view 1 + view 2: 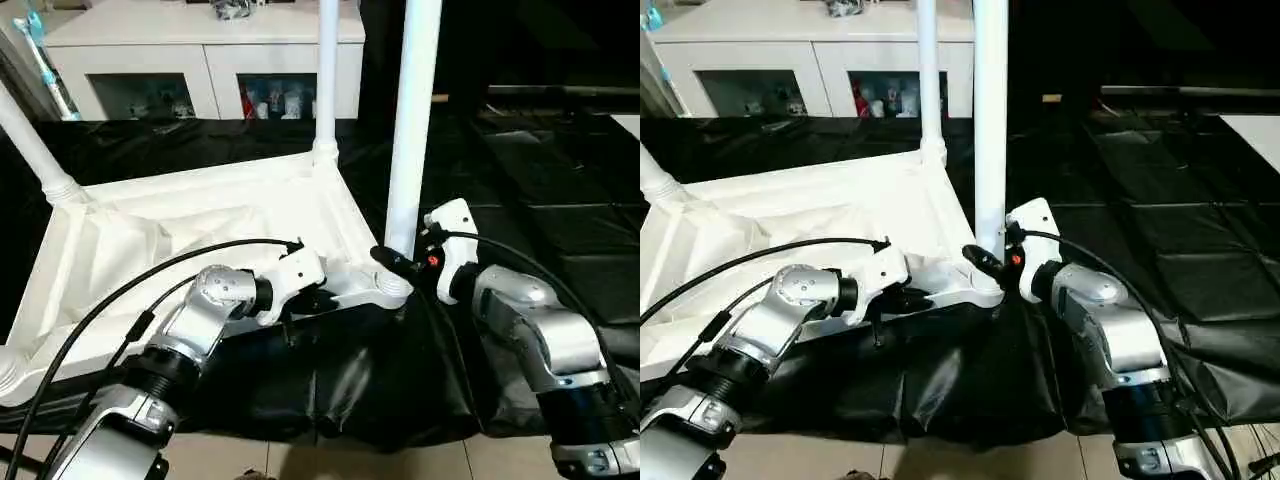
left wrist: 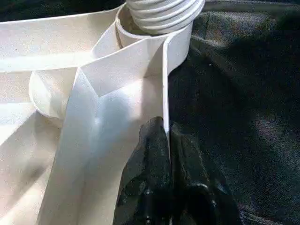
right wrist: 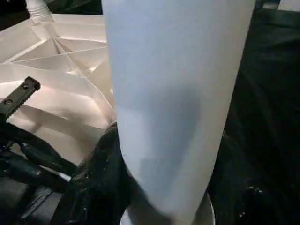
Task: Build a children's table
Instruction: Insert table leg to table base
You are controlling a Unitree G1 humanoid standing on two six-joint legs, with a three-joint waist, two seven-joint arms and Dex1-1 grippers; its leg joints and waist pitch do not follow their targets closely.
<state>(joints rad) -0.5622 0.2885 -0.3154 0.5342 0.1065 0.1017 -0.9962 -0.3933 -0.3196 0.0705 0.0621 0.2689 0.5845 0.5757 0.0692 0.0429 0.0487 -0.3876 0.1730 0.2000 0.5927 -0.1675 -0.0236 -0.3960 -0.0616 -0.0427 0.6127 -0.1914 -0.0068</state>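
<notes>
The right gripper [image 1: 400, 262] clasped the upright leg [image 1: 412, 130] just above its socket, apparently seated; the left gripper [image 2: 167, 140] pinched the tabletop's rim [image 2: 165, 84].

You see a white plastic table top [image 1: 180, 235], smooth with a soft sheen, its ribs thin and moulded. The white leg [image 1: 412, 120] at two o'clock of it looks like smooth, slightly glossy plastic tube, ridged at its base. A black sheet [image 1: 520, 170] covers the surface, wrinkled and shiny like thin plastic film. Your forearms [image 1: 545, 335] are brushed silver metal; the left tool [image 2: 166, 187] fingers look like glossy black rubber.
</notes>
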